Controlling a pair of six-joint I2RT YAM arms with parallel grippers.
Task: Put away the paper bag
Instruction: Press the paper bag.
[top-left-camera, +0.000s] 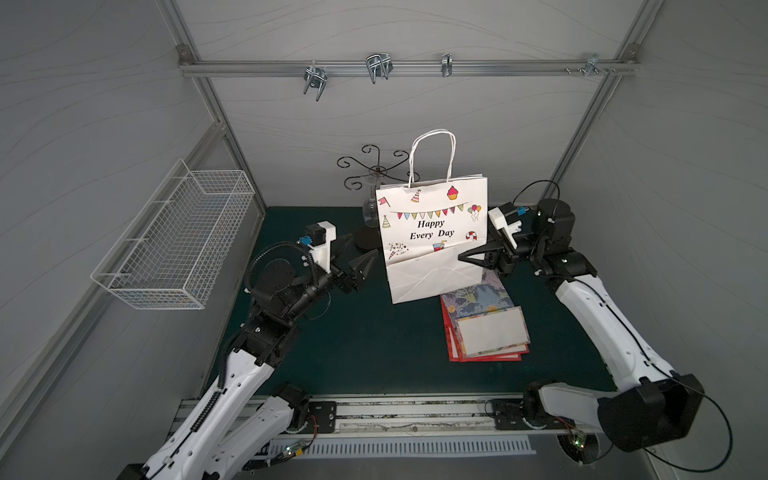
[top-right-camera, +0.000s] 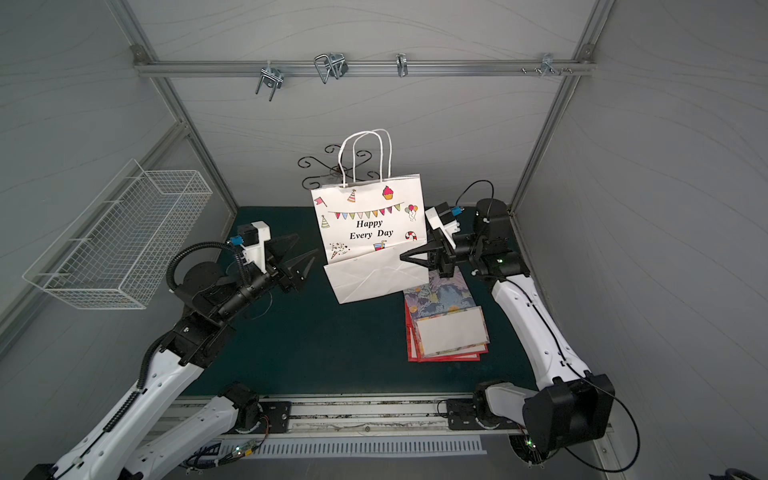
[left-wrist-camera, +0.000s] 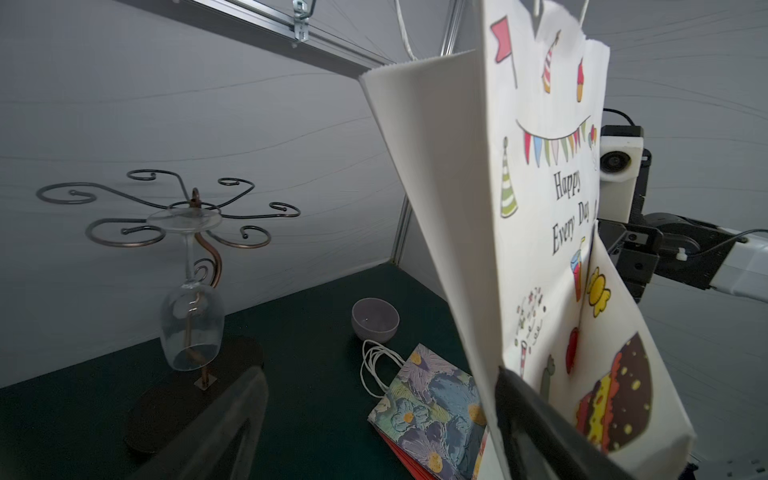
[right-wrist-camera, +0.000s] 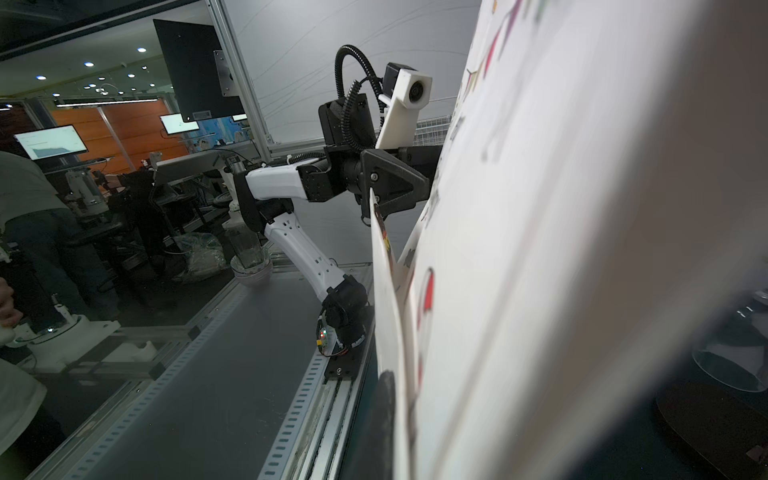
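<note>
Only right jaws pinch the paper bag (top-left-camera: 432, 224) edge; left jaws gape.

Dark green bench (top-left-camera: 353, 345) lies open front-centre. Upright white printed paper bag (top-left-camera: 432, 232) blocks the middle; black scrolled wire glass rack (top-left-camera: 376, 168) stands just behind it; flat patterned bag stack (top-left-camera: 484, 328) lies right of centre.

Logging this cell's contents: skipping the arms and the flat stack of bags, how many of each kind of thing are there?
hooks on the rail: 4
basket: 1
rack: 1
glass: 1
bowl: 1
bag, upright: 1
Total: 9
</note>
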